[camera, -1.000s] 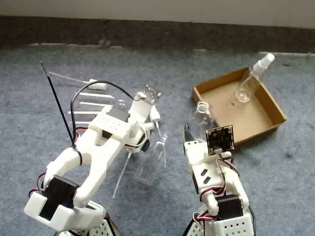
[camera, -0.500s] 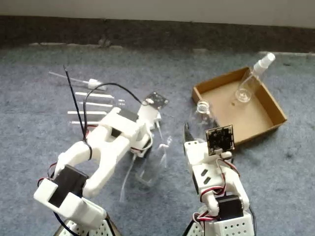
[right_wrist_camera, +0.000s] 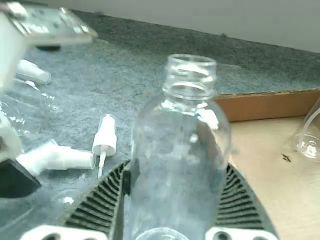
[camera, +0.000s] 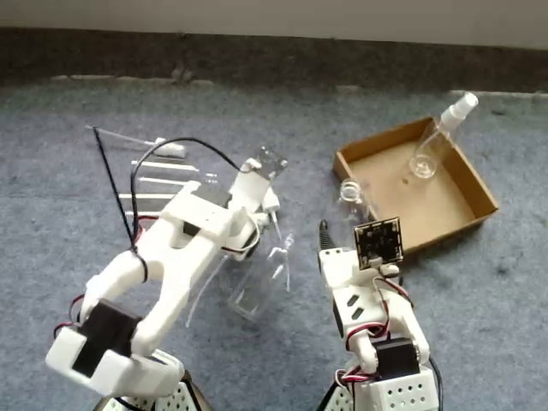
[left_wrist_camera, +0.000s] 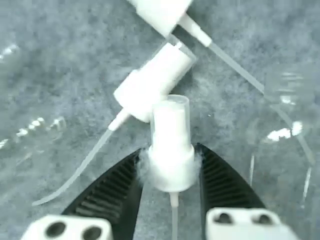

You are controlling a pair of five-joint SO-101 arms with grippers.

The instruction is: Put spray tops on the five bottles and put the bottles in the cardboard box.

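A white spray top lies at the far left of the grey carpeted desk. Two clear bottles lie in a row nearer the arms, their sides glinting in white streaks.

The left jaws are closed on a held spray top. They pinch its collar from both sides, with its cap pointing out past the tips and its tube running back between them. Two loose spray tops lie just beyond; the nearer one seems to touch the held cap. This wrist view shows three tops in all, with a clear bottle lying at each side. In the high view, a lying bottle rests between the two arms.

The right arm has its jaws clamped around the body of an upright bottle. Its threaded neck is open and stands clear above the tips. It is just beside the left wall of the cardboard box.

Inside the box one capped bottle leans against the far rim, its white top poking out over the edge. A small dark mark on the box floor is too small to read.

Across the views that makes five bottles: three lying, one gripped and one boxed.
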